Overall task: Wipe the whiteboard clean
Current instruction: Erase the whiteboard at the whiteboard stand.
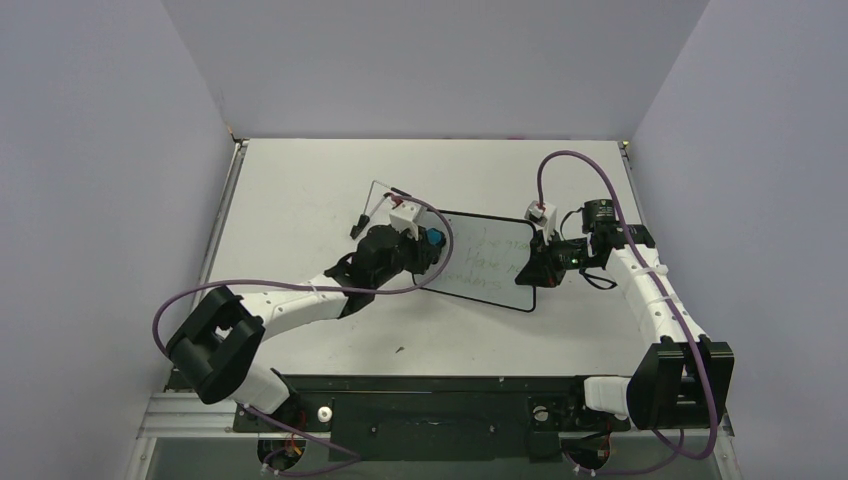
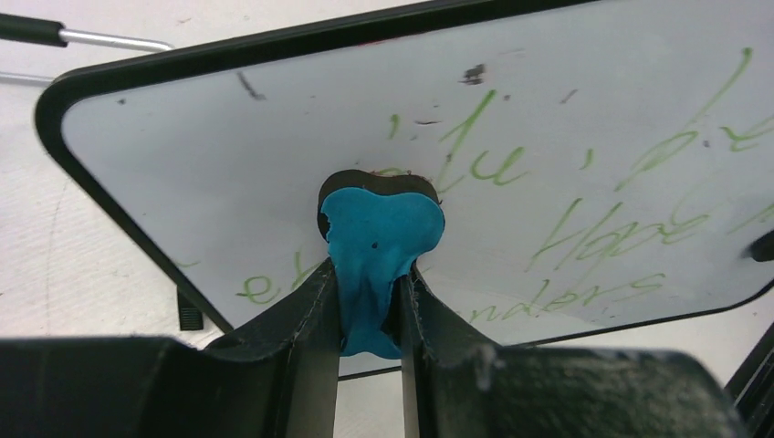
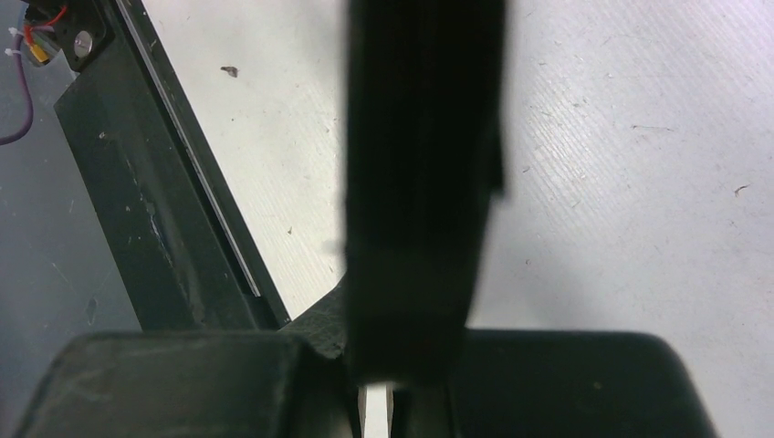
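Observation:
The whiteboard [image 1: 492, 268] is held up tilted above mid-table with green handwriting [image 2: 630, 230] across it. My left gripper [image 1: 424, 247] is shut on a small blue eraser [image 1: 436, 238], at the board's left end. In the left wrist view the eraser [image 2: 380, 226] is squeezed between the fingers of the left gripper [image 2: 369, 278], and its dark underside rests against the whiteboard [image 2: 274, 164]. My right gripper [image 1: 537, 262] is shut on the board's right edge. In the right wrist view the whiteboard [image 3: 422, 173] is a black bar seen edge-on, rising from the right gripper [image 3: 413, 358].
A thin black wire stand [image 1: 379, 196] lies on the table behind the board's left corner, and the left wrist view shows the stand [image 2: 109, 39] at its top left. The black base rail [image 1: 430, 392] runs along the near edge. Grey walls enclose the table.

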Controlling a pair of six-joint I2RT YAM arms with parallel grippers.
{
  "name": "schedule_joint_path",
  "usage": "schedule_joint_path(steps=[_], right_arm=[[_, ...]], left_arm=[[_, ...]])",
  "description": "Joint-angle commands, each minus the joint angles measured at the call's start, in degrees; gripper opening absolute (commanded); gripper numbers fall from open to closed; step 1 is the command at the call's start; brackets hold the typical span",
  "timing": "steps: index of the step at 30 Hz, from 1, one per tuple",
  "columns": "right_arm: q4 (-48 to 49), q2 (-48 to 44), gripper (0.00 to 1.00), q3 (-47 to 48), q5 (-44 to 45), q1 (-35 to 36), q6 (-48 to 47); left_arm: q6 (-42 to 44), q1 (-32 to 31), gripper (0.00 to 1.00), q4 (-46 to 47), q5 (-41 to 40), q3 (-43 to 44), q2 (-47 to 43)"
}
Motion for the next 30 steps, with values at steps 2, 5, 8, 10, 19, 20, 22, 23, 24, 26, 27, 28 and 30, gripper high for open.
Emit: schedule_joint_path(steps=[2, 5, 8, 10, 19, 20, 22, 23, 24, 26, 27, 28, 30], right_arm=[[-1.2, 0.0, 0.00, 0.9, -3.2, 0.6, -3.2], [-1.3, 0.0, 0.00, 0.7, -3.2, 0.7, -3.2], [-1.2, 0.1, 0.00, 0.8, -3.2, 0.6, -3.2], [-1.3, 0.3, 0.00, 0.8, -3.2, 0.6, -3.2], [-1.3, 0.4, 0.00, 0.8, -3.2, 0.6, -3.3], [-1.3, 0.5, 0.00, 0.8, -3.2, 0.6, -3.3], [-1.3, 0.4, 0.00, 0.9, -3.1, 0.6, -3.3], [-1.3, 0.4, 0.00, 0.9, -3.2, 0.6, -3.4], [-1.3, 0.3, 0.00, 0.8, -3.2, 0.6, -3.4], [-1.3, 0.3, 0.00, 0.8, -3.2, 0.6, -3.4], [-1.3, 0.3, 0.00, 0.7, -3.1, 0.6, -3.4], [-1.2, 0.3, 0.00, 0.7, -3.2, 0.6, -3.4], [-1.3, 0.4, 0.00, 0.8, -3.2, 0.7, -3.4]], left_arm=[[-0.6, 0.7, 0.00, 2.1, 0.3, 1.1, -1.7], [-0.9, 1.4, 0.00, -0.9, -1.0, 2.7, -0.8], [3.8, -1.8, 0.00, -2.0, -1.7, 3.9, -0.5], [4.6, -2.6, 0.00, -2.6, -2.7, 4.4, -0.5], [3.1, -1.7, 0.00, -3.9, -4.0, 5.6, -1.2], [4.1, -2.2, 0.00, -3.5, -4.0, 5.8, -1.2], [5.2, -2.8, 0.00, -3.2, -4.7, 5.8, -1.4], [4.9, -2.6, 0.00, -3.1, -5.2, 5.8, -1.5], [3.5, -2.3, 0.00, -3.3, -5.7, 5.8, -1.6], [0.6, -1.0, 0.00, -3.9, -6.5, 6.1, -1.7], [-0.4, -0.1, 0.00, -4.3, -6.8, 6.2, -1.9], [-1.7, 0.4, 0.00, -4.5, -7.3, 6.2, -2.0], [-2.2, 0.6, 0.00, -5.1, -7.3, 6.5, -2.3]])
